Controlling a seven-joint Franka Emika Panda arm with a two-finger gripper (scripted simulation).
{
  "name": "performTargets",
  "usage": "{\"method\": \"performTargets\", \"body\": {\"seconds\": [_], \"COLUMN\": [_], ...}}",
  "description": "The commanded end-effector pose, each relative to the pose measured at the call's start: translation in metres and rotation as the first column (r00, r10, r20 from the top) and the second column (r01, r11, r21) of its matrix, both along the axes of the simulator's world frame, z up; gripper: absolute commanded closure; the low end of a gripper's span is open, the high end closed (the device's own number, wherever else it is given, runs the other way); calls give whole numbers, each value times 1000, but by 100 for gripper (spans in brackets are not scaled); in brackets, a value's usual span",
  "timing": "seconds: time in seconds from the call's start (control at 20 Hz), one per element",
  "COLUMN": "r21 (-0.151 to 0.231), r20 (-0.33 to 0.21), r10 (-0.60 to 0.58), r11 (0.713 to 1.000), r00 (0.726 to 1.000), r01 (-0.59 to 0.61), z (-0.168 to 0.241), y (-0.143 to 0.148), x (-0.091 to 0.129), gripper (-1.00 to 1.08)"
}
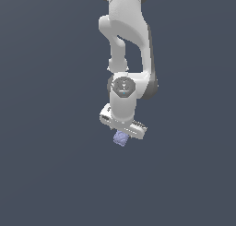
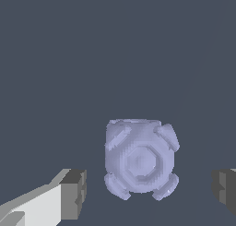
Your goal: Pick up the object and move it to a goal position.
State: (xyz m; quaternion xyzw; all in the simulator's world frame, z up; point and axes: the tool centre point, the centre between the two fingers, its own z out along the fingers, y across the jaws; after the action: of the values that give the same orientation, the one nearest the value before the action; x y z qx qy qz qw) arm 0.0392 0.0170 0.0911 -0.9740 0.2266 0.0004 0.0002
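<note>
Hovering directly over object (image 2: 139,161), gripper (image 1: 123,127) spread wide, fingers (image 2: 73,194) flanking it with clear gaps either side. Object on dark floor (image 1: 50,174), not yet grasped. Remaining, judged: descent, closing, lift, transfer to goal; no goal marker visible.

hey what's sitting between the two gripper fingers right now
The lavender-blue object sits between the fingers, with a bare gap on each side. The wrist view shows this; the gripper is open.

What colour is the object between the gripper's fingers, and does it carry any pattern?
Pale lavender-blue object, with a faint round mark on its face; clearest in the wrist view.
</note>
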Motion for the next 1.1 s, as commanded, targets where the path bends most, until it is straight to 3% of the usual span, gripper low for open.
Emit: {"method": "performTargets", "body": {"seconds": [0.0,0.95,1.0,1.05], "r21": [-1,-1,-1,-1], "r20": [1,1,1,1], "r10": [-12,-12,-12,-12], "r11": [1000,1000,1000,1000], "r00": [1000,1000,1000,1000], "r01": [12,12,12,12], "z": [-2,-52,-52,-52], "y": [0,0,0,0], "x": [1,1,1,1], "gripper": [-92,-92,108,108]}}
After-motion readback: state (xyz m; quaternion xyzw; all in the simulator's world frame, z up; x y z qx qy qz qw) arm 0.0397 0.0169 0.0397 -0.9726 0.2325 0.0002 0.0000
